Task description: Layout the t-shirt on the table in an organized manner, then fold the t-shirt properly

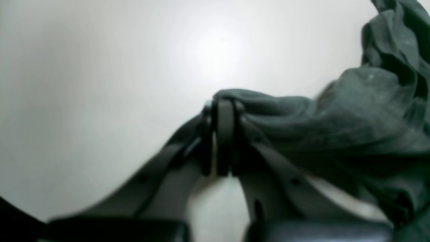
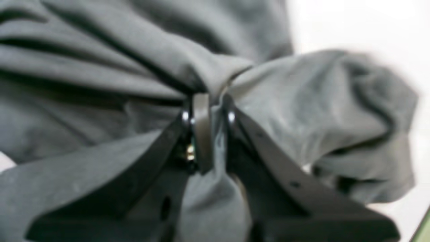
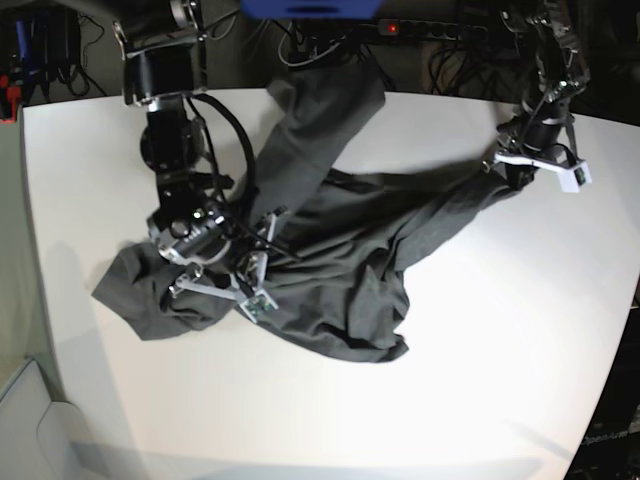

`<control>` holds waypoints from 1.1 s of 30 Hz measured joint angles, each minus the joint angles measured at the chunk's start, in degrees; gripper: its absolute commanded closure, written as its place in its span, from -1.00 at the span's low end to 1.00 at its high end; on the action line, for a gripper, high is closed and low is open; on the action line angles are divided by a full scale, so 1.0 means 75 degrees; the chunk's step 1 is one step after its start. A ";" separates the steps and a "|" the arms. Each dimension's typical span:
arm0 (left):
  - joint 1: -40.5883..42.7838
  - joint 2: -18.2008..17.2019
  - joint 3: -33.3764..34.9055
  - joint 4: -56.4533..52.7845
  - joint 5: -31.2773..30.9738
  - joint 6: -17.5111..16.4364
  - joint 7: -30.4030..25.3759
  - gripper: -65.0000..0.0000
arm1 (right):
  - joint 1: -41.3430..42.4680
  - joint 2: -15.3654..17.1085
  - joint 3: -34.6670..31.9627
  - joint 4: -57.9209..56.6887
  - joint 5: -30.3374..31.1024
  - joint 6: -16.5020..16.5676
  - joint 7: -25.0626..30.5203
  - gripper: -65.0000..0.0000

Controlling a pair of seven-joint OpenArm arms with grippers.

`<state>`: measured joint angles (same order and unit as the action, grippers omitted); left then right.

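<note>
The dark charcoal t-shirt (image 3: 340, 260) lies crumpled and stretched across the white table (image 3: 480, 350), with one part running up toward the far edge. My right gripper (image 3: 205, 280) is at the shirt's left end. In the right wrist view it (image 2: 208, 101) is shut on a bunched fold of the shirt (image 2: 100, 67). My left gripper (image 3: 512, 172) is at the shirt's right tip. In the left wrist view it (image 1: 223, 104) is shut on the cloth's edge (image 1: 352, 114), well above the table (image 1: 100, 84). The collar label is hidden.
Cables and a power strip (image 3: 420, 25) lie beyond the table's far edge. A blue object (image 3: 310, 8) sits at the top. A pale bin (image 3: 30, 420) stands off the table's lower left corner. Bare tabletop shows in front of the shirt.
</note>
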<state>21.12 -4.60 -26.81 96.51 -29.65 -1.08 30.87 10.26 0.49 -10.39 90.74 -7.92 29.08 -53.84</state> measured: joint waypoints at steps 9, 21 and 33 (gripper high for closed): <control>0.0111 -0.0015 -0.0015 0.1070 0.0029 0.0070 0.0061 0.99 | -0.0044 0.0041 0.0070 0.0082 -0.0035 0.1411 -0.0047 0.98; -0.0268 0.0070 -0.1253 0.2107 0.0085 0.0140 0.0047 0.99 | -0.0070 0.0224 0.0079 0.0291 -0.0131 0.1489 -0.0119 0.98; -0.0548 0.0090 -0.1282 0.2084 0.0064 0.0102 0.0029 0.99 | -0.0466 0.0536 0.0055 0.1445 -0.0082 0.1486 -0.0035 0.98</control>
<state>17.02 -3.92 -36.42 112.14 -29.17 -0.32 31.09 6.76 4.51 -9.98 101.58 -8.54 40.23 -54.11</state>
